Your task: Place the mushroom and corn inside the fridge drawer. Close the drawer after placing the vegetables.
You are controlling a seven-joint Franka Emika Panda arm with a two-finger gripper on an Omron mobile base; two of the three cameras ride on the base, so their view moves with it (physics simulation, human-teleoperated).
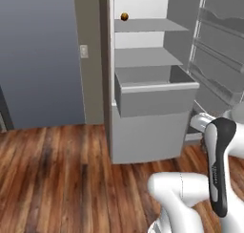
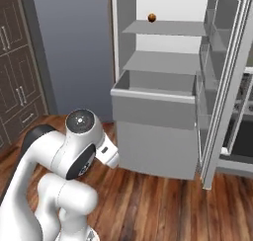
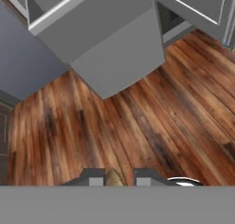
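While your gripper [image 3: 116, 178] clenches a small tan thing [image 3: 114, 177] above the floor [image 3: 114, 126]; the fridge drawer [image 1: 152, 96] stands open.

Soft, even light fills the room, with no clear source. The fridge [image 1: 147, 74] interior is bright and barely shadowed. The floor [image 3: 114, 126] shows no glare. Everything looks slightly soft, coarse-rendered.

- the fridge drawer [image 3: 87, 28] sticks out at the top.
- the wood floor [image 3: 137, 126] lies below it.
- two dark fingers [image 3: 94, 177] pinch a small tan thing [image 3: 114, 178].
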